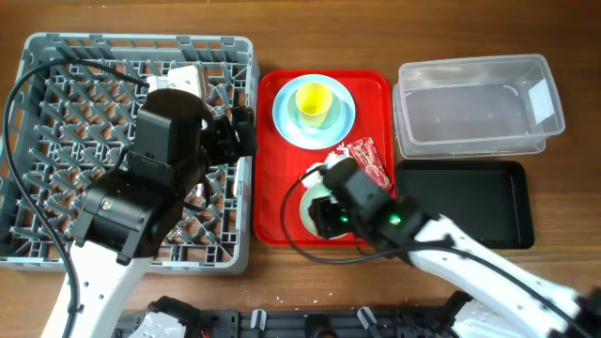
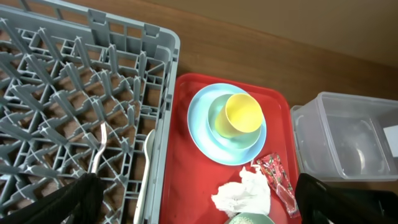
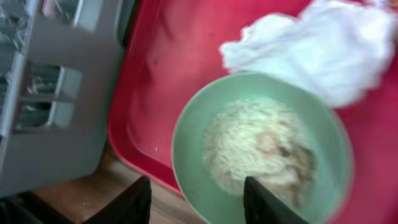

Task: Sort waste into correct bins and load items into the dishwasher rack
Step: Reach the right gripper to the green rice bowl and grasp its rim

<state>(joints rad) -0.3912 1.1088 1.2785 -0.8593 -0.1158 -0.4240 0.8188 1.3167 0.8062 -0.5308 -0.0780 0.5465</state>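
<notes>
The mint-green bowl (image 3: pixel 205 180) holds beige rice-like crumbs (image 3: pixel 255 146) at the red tray's front; it also shows in the overhead view (image 1: pixel 307 208). My right gripper (image 3: pixel 196 202) is open, one finger over the bowl's inside, the other outside its near rim. The crumpled white napkin (image 3: pixel 323 46) lies just behind the bowl, beside the red wrapper (image 1: pixel 366 155). The yellow cup (image 1: pixel 313 101) stands in a mint-green dish on the light blue plate (image 1: pixel 346 117). The white fork (image 2: pixel 99 146) and spoon (image 2: pixel 146 168) lie in the grey rack (image 1: pixel 56 84). My left gripper (image 2: pixel 199 205) is open and empty over the rack's right edge.
The flat red tray (image 1: pixel 277 188) sits between the rack and the bins. The clear tub (image 1: pixel 470 103) stands at the back right with nothing in it. The black tray (image 1: pixel 470 202) lies in front of it. The right arm reaches in from the lower right.
</notes>
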